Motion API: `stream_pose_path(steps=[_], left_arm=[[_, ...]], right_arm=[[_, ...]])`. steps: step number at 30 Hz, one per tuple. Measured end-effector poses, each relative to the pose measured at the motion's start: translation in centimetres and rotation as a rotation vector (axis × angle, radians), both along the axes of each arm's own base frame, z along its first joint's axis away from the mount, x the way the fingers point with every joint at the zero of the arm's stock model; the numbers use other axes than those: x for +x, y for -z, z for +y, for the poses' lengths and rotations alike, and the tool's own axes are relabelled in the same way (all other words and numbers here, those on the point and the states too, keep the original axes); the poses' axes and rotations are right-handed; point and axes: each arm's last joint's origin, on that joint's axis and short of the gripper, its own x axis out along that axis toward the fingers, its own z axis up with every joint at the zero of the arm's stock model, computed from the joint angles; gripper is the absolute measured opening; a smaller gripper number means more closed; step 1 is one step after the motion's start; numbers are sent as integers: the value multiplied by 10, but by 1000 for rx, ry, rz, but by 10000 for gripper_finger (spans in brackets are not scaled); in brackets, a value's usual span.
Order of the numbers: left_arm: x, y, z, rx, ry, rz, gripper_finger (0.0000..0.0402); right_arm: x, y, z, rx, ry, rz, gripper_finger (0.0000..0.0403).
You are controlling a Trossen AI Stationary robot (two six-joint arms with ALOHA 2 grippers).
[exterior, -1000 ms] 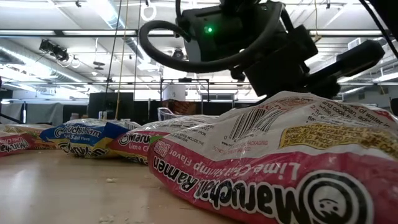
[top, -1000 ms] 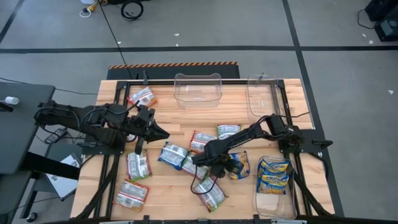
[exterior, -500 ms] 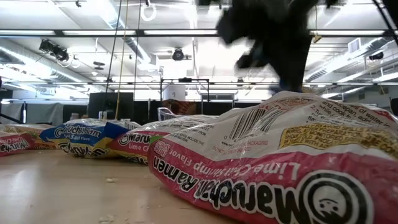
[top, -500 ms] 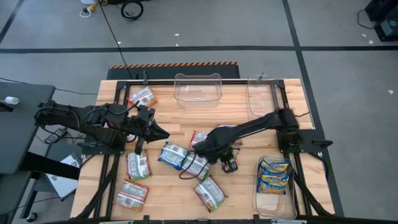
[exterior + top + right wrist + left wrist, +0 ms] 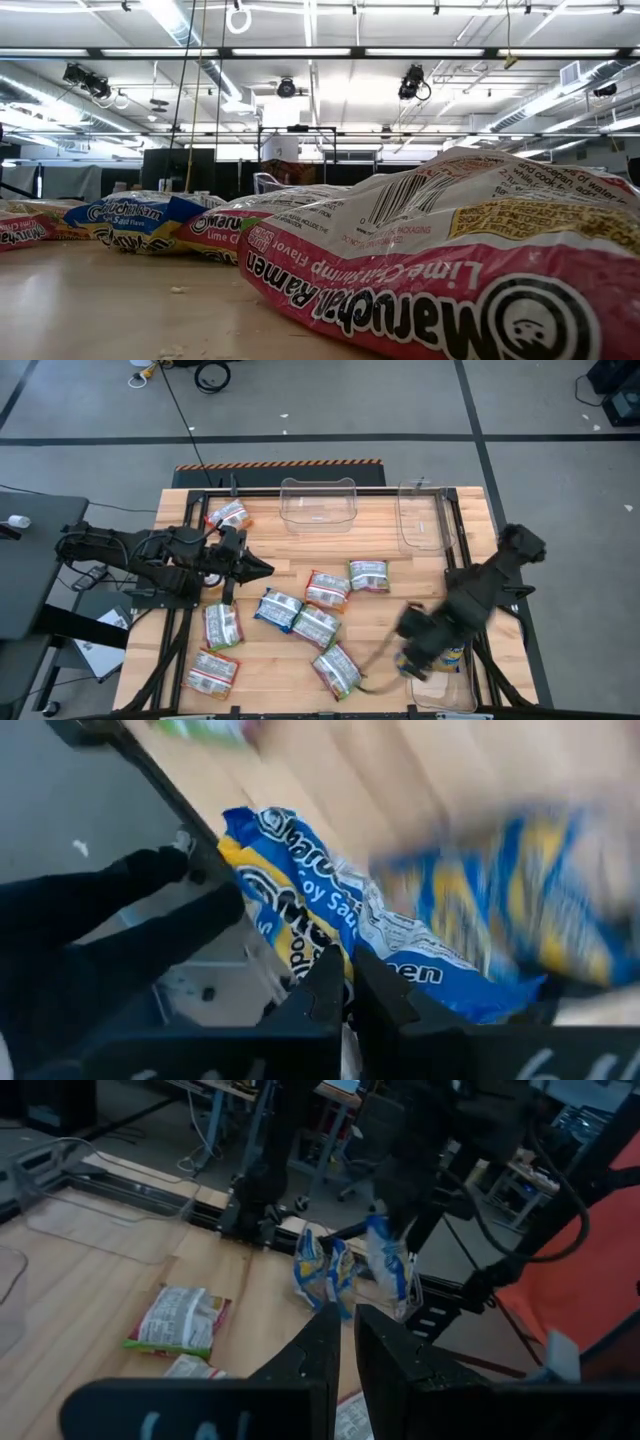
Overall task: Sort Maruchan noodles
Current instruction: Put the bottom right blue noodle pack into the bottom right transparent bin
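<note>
**Noodles: eight packets on the table, one in the right claw**

One wooden table (image 5: pixel 270 540) holds everything. Two dark arms reach over it, the left arm (image 5: pixel 130 555) from one side and the right arm (image 5: pixel 490 585) from the other.

Three clear bins sit on the table. Two empty bins (image 5: pixel 318 505) stand side by side at the far edge. The third bin (image 5: pixel 435 695) is at the near right corner.

Eight loose packets (image 5: pixel 315 626) lie flat on the wood. Five bunch up in the middle. Two lie near the left front corner. One lies alone by the far left edge, near the left arm.

The right claw (image 5: pixel 415 660) hangs right at the third bin. Its fingers are pinched on a blue-and-yellow packet (image 5: pixel 385 1260), which dangles just beside the bin. More blue-and-yellow packets (image 5: pixel 320 1272) stand in that bin. I cannot tell how many.

The left claw (image 5: pixel 262 568) hovers over the left side of the table and points at the middle bunch. Its fingers are close together with only a thin gap and hold nothing. The nearest packet is just past its tip, not touching.
</note>
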Motion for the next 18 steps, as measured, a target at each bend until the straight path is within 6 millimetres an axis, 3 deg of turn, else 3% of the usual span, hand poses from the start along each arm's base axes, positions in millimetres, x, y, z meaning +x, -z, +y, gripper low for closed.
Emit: stream_pose_path(steps=[4,8,12,18], left_arm=[[0,-1,1,3,-36,-16,41],[1,-4,2,4,-72,-39,41],[1,-5,2,1,-83,-57,41],[1,-5,2,-25,-86,-53,41]], right_arm=[[-38,23,25,-32,145,91,14],[-58,58,39,-61,246,138,14],[-65,86,42,-91,320,119,18],[-65,102,37,-136,419,85,20]])
